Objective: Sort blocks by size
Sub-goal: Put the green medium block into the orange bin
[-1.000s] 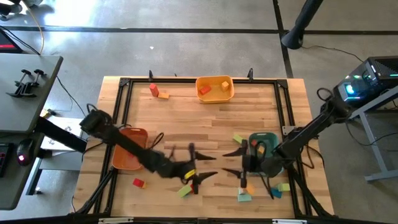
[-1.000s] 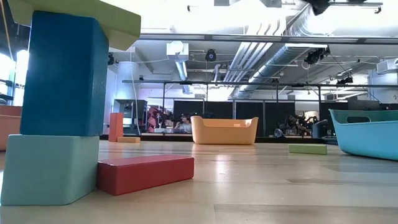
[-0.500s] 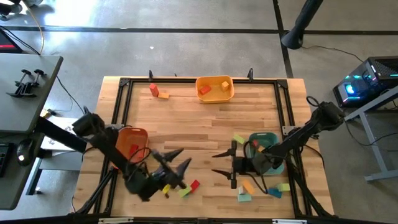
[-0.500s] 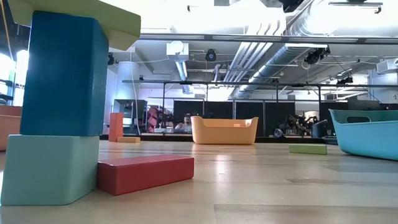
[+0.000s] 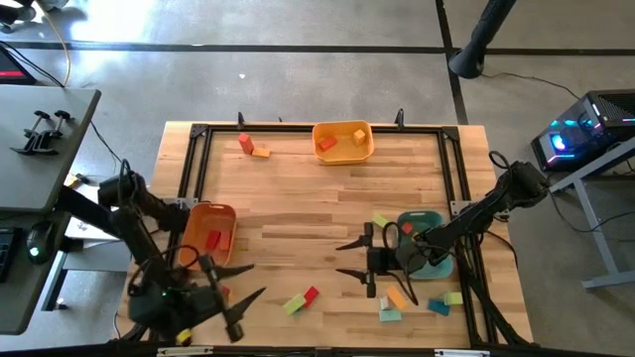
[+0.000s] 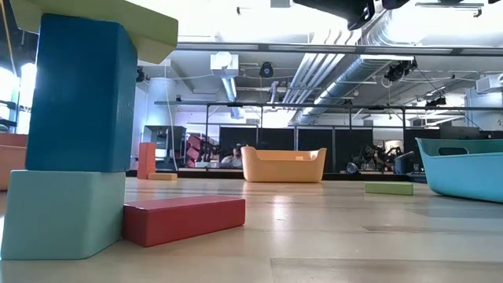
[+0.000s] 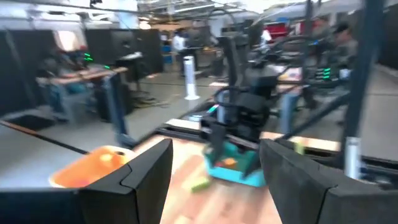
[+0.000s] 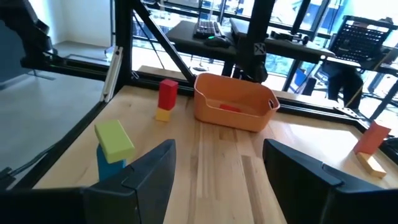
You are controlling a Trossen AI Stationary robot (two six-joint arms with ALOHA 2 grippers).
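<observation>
My left gripper (image 5: 256, 279) hangs open and holds nothing over the table's near left corner, pointing level toward the right. My right gripper (image 5: 338, 260) stands open and holds nothing beside the teal tray (image 5: 434, 264), pointing toward the table's left. Between the grippers, a red block (image 5: 311, 295) and a green block (image 5: 294, 305) lie on the table. Several more blocks (image 5: 397, 297) lie at the near right. A red block (image 5: 243, 142) and an orange one (image 5: 260, 152) stand at the far left. Up close in the low view, a blue block (image 6: 78, 94) rests on a teal one (image 6: 59, 212).
An orange tray (image 5: 206, 233) holding a red block sits at the left, just beyond my left arm. A yellow tray (image 5: 342, 141) with blocks stands at the far middle. A black frame (image 5: 198, 149) rims the tabletop. Bare wood lies across the table's middle.
My left gripper has swung away from the red and green blocks toward the table's near left corner, rising and rolling as it went, still open. The two blocks stay on the table. My right gripper has drifted a little toward the table's left, still open.
</observation>
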